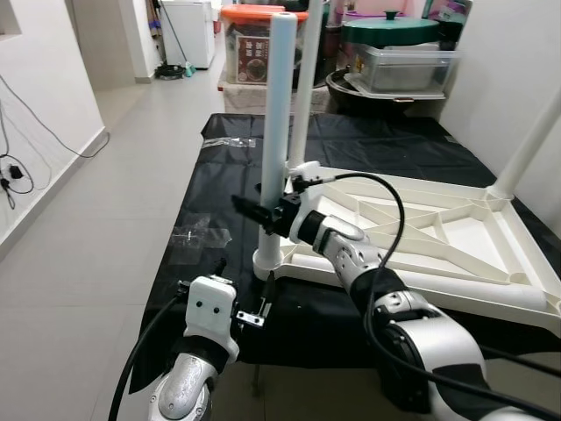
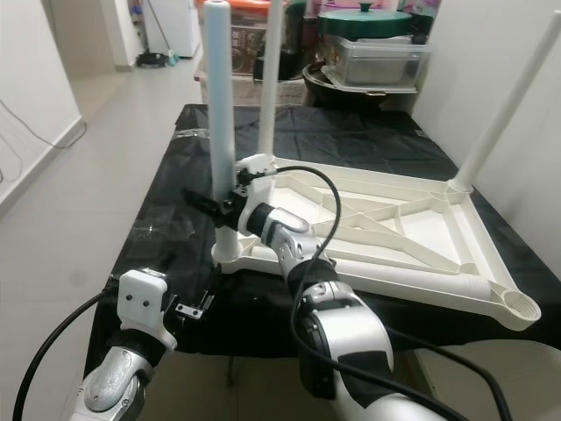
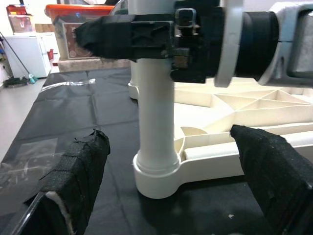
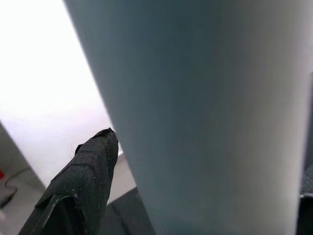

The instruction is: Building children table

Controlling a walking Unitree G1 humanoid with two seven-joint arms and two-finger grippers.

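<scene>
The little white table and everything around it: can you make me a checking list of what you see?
Surface: black sheet over a low platform, the job laid on it.
Job's things: white tabletop lies upside down; near leg stands upright in its corner socket; more legs stand at other corners.
Clutter: clear plastic wrap on the sheet.
Grippers: right gripper open around the near leg; left gripper open, low, facing the leg's base, not touching.
Cables: black cable loops over the right arm; wall cords on the robot's left.
Surroundings: tiled floor, storage boxes, green-lidded pot, white appliance.
</scene>
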